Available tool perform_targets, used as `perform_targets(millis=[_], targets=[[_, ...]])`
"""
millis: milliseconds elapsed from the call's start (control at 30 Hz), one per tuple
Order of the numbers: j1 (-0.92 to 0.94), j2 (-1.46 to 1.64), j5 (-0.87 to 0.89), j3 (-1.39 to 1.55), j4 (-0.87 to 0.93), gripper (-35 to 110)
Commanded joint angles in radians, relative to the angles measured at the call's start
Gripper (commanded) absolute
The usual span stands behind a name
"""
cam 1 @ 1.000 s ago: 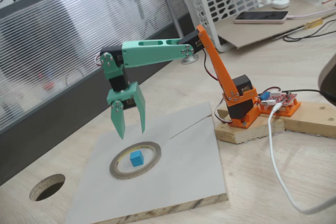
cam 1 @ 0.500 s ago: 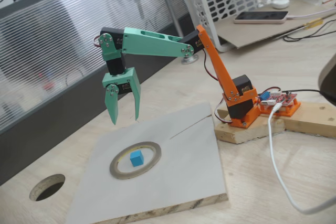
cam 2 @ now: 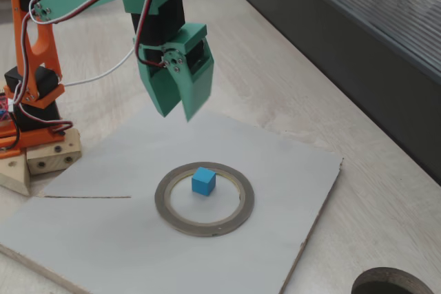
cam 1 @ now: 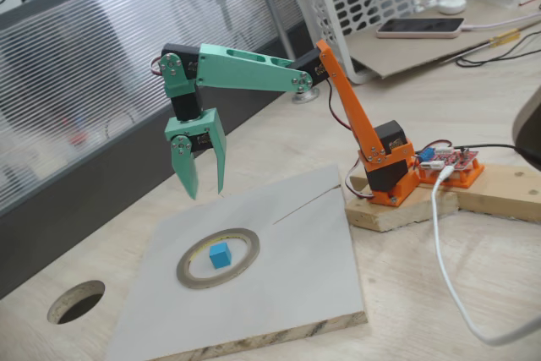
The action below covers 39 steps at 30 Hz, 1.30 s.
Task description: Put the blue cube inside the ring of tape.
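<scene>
Blue cube (cam 1: 220, 254) (cam 2: 203, 180): tiny, bright sky-blue, plain matte faces, crisp edges, top face lighter than the sides. Resting flat on the grey board (cam 1: 296, 259) (cam 2: 103, 239) inside the ring of tape (cam 1: 196, 276) (cam 2: 204, 226), a little off the middle of the opening, clear of the inner rim all round, touching nothing but the board.

Ring of tape: thin, flat, lying on the board; grey-brown outer band, yellowish inner rim, wide round opening showing grey board through it, far larger than the cube.

Gripper (cam 1: 203, 190) (cam 2: 178, 113): mint-green, two tapered fingers pointing down, held in the air. Jaws parted a moderate way at the tips in one fixed view, seen nearly edge-on and overlapping in the other; nothing between them, nothing gripped. Cube and ring below the jaws and well apart from them, offset toward the near edge of the board in both fixed views; fingertips well above the board, over its far part, outside the ring.

Green forearm running from the wrist back to an orange upper arm (cam 1: 342, 99) (cam 2: 31, 25) and orange base (cam 1: 389, 177) clamped on a wooden block (cam 1: 397, 209) (cam 2: 38, 160), off to one side of the jaws. Dark round hole (cam 1: 76, 302) (cam 2: 393, 284) in the wooden tabletop beyond the board's edge, further from the jaws than the ring. White cable (cam 1: 444, 268) trailing past the base.
</scene>
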Motion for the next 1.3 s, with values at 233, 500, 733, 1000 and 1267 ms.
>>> perform_targets(millis=[233,500,733,1000,1267], targets=[[-0.009,0.048,0.014,-0.014,0.025,0],[-0.009,0.048,0.014,-0.012,0.025,0],[-0.006,0.048,0.014,-0.012,0.026,0],[0.138,0.044,0.011,-0.011,0.026,0],[0.278,-0.081,0.012,-0.011,0.028,0]])
